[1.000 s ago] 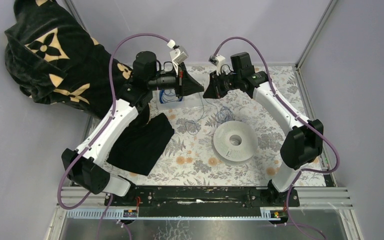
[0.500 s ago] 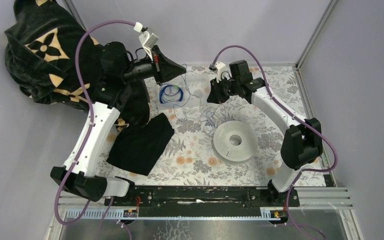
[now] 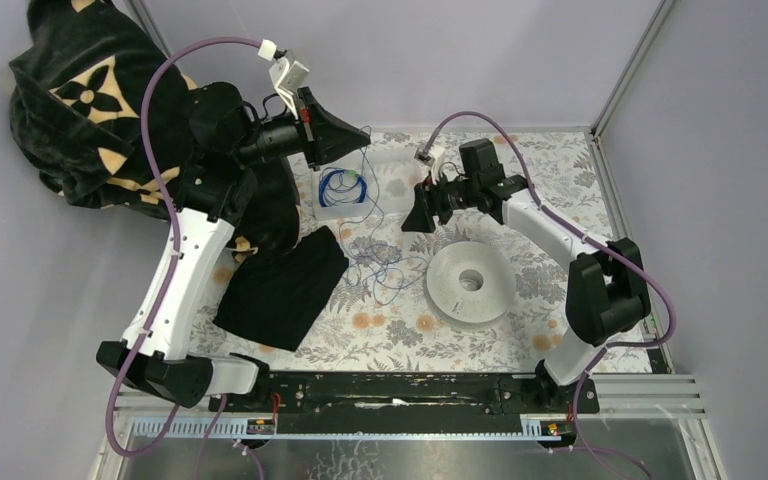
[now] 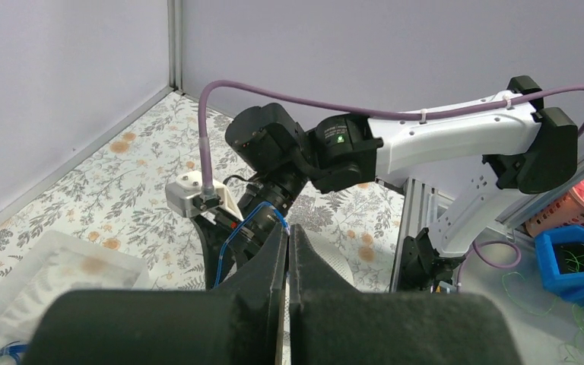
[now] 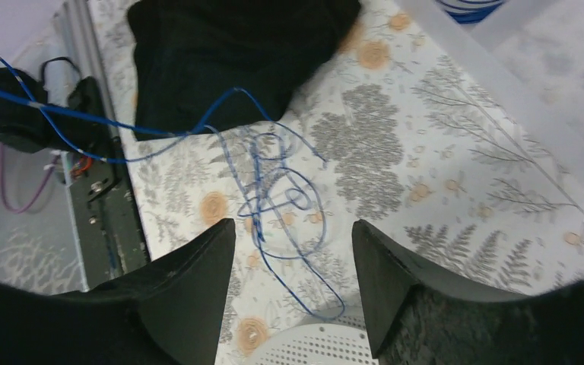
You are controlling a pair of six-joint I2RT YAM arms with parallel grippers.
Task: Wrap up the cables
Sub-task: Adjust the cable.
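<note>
**Right claw (image 5: 293, 228) open near the tangle, left claw (image 4: 287, 228) pinched on a strand**

The right claw's two black fingers (image 5: 190, 289) stand apart with nothing between them, pointing down at the table. Below and to the left lies the blue cable (image 5: 281, 198), a loose snarl of fine loops on the floral tablecloth (image 5: 441, 152). It sits between the black cloth (image 5: 236, 53) and the white perforated spool (image 5: 304, 346). One strand leaves the snarl and runs up off the table. In the overhead view that strand climbs to the left claw, which hangs above the back part of the table with its fingers pressed together (the blue line shows right at their tips in its own camera). Under that claw sits a clear plastic tub (image 3: 325, 207) holding a neat blue coil (image 3: 342, 186). Further left, a black garment with tan flower motifs (image 3: 70, 90) is heaped against the wall.
</note>
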